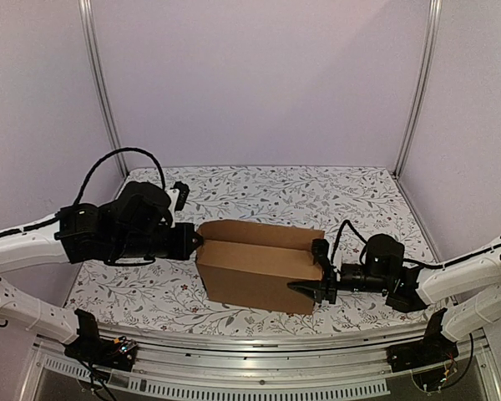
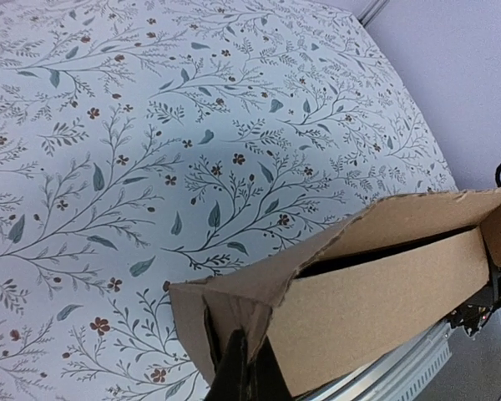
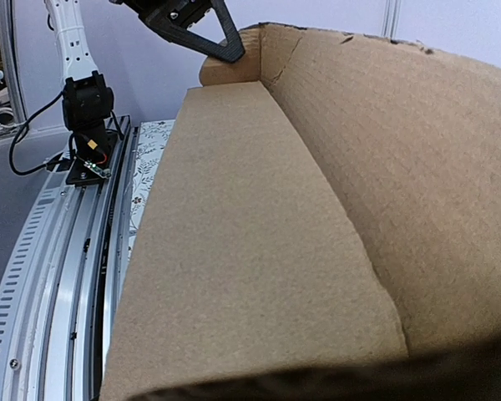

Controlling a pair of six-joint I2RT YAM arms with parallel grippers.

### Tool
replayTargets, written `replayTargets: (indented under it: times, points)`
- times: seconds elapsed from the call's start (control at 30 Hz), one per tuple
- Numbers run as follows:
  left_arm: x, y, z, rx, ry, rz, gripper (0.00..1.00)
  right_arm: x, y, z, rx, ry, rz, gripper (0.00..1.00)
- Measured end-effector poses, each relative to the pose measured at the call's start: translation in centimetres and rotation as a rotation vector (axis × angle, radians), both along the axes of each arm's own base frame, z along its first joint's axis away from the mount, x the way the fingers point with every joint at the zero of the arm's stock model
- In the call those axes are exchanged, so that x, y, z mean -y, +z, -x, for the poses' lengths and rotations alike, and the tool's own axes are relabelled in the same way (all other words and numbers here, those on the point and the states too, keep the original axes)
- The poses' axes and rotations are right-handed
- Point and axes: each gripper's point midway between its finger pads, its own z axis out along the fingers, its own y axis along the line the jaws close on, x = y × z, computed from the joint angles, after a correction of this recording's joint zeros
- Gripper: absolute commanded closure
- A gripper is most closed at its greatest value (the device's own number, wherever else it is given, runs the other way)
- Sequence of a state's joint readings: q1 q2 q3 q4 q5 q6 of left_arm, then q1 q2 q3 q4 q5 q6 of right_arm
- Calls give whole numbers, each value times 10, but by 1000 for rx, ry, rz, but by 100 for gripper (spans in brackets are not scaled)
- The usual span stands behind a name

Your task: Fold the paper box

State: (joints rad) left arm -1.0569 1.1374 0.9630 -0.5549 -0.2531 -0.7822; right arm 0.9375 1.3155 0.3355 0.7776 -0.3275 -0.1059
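The paper box [image 1: 259, 266] is plain brown cardboard, standing mid-table as a long, partly closed box. My left gripper [image 1: 197, 241] is at its left end. In the left wrist view its jaws are together [image 2: 245, 368], tips pressed against the folded end flap of the box [image 2: 376, 276]. My right gripper [image 1: 316, 269] is at the box's right end, jaws spread, one finger at the top edge and one low by the front face. The right wrist view is filled by the box's top panel [image 3: 250, 251] and raised back flap. The left gripper [image 3: 232, 53] shows at its far end.
The table has a floral cloth [image 1: 275, 192]. A metal rail [image 1: 259, 368] runs along the near edge, with the arm bases on it. Upright frame posts [image 1: 100, 83] stand at the back corners, with pale walls behind them.
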Motion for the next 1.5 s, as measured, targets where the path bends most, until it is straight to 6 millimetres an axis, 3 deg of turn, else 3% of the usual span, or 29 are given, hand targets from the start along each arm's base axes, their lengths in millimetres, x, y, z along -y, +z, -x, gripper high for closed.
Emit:
replayTargets:
  times: [0.23,0.57,0.6,0.63,0.83,1.0,1.3,1.5]
  points:
    - [-3,-11,13,6,-1,-54,100,0,1,-1,8,-8,8,42]
    - [-1,-17,19,36,21,-91,100,4,-5,-3,-93,-49,29,19]
    - [-1,-17,19,38,24,-93,100,5,-6,-3,-105,-56,33,5]
    - [-1,-17,19,40,27,-95,100,5,-5,-4,-115,-63,39,2]
    - [1,-20,22,33,36,-94,100,16,0,-6,-176,-123,66,1]
    - [11,-25,28,12,14,-92,100,28,18,-10,-204,-194,57,1]
    - [15,-25,27,-1,34,-84,100,71,32,-9,-301,-370,57,1]
    - [18,-25,24,-4,56,-89,100,90,66,-2,-330,-413,29,6]
